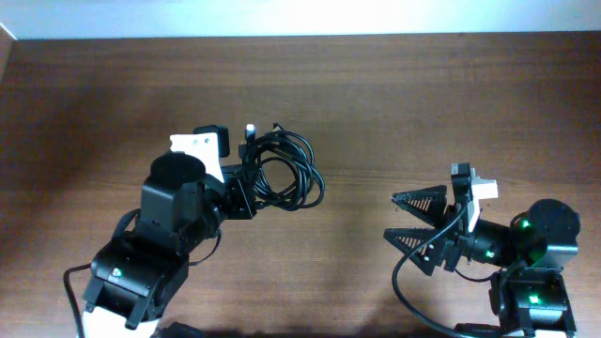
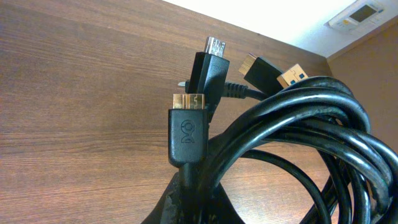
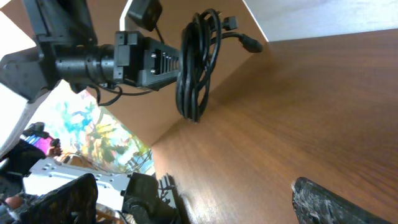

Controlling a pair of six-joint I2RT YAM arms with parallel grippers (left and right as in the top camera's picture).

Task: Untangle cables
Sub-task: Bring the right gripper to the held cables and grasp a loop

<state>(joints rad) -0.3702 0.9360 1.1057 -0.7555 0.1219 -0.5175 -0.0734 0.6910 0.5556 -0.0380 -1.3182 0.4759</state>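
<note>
Overhead, we see the left pincer clamped narrow on the cables, which lie as one coiled bundle just to nine o'clock of the picture's middle. Their plug connectors stick out at the coil's eleven o'clock edge. The right pincer stands wide and holds nothing, well apart at the bundle's four o'clock, its fingers pointing toward the coil.

From the right wrist the bundle appears to hang off the surface from the left pincer, though we cannot be sure its low end is not touching the wood.

Our worry is the grip itself: it seems to pinch several strands together. If the right pincer takes a loop and pulls, we judge the turns could cinch tighter instead of parting. In the left wrist view the plugs sit right against the loops, so a head could catch inside a turn and drag the whole coil along. A thin, slick cord may also slip out of the narrow hold and drop the lot. Closing on two strands at once would separate nothing.
</note>
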